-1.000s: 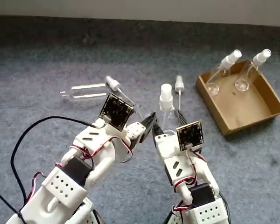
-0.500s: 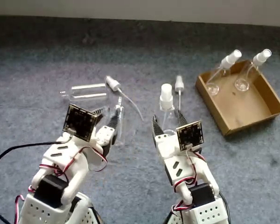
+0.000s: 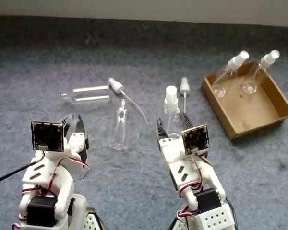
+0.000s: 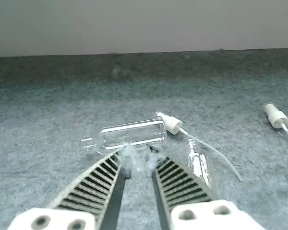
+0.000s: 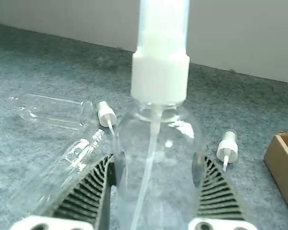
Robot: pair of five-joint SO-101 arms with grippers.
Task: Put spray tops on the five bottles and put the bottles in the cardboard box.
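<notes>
upright bottle (image 3: 171, 111) clasped by right gripper (image 3: 171, 120), left gripper (image 3: 73, 120) shut, empty, near lying bottle (image 3: 120, 128)

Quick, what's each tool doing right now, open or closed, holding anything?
Left tool: closed, empty.
Right tool: closed on the upright capped bottle.

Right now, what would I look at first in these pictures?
The upright bottle with its white spray top, held in the right gripper, grabs the eye first. Next comes the cardboard box at the right, where two capped bottles lean over its far edge. Two bare bottles lie on the grey carpet ahead of the left gripper.
</notes>
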